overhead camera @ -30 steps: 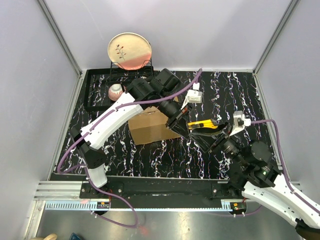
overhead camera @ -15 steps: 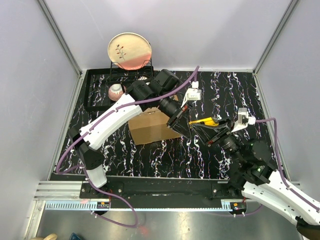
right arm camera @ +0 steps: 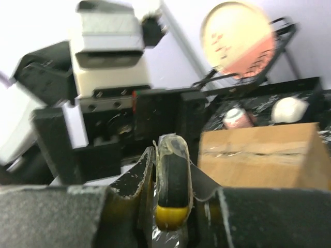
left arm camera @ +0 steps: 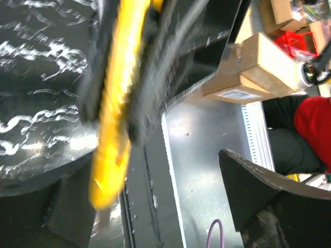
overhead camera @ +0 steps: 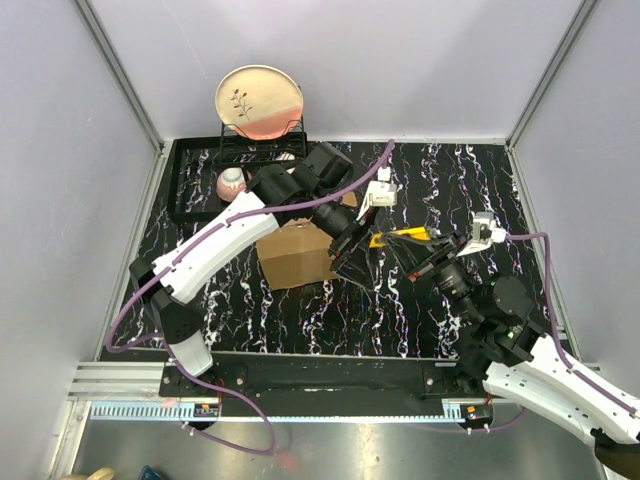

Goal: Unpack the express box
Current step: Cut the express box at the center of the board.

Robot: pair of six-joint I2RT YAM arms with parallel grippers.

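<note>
The express box (overhead camera: 296,251) is a plain brown carton lying shut at the table's middle; in the right wrist view the express box (right arm camera: 258,155) shows its tape seam. Just right of it a yellow and black cutter (overhead camera: 400,239) hangs above the table. My right gripper (overhead camera: 415,258) is shut on the cutter (right arm camera: 173,175), which stands pinched between its fingers (right arm camera: 129,186). My left gripper (overhead camera: 360,257) stands open beside the box's right end. In the left wrist view the cutter (left arm camera: 116,103) is a blur lying free at the left of the wide-open left gripper (left arm camera: 165,206).
A black wire rack (overhead camera: 190,195) at the back left holds a pink patterned plate (overhead camera: 259,100) on edge and a pink cup (overhead camera: 232,183). Grey walls close in three sides. The metal rail (overhead camera: 300,385) runs along the near edge.
My left jaws have opened and let go of the cutter while my right jaws closed on it. The left arm has barely moved; the right arm moved up.
</note>
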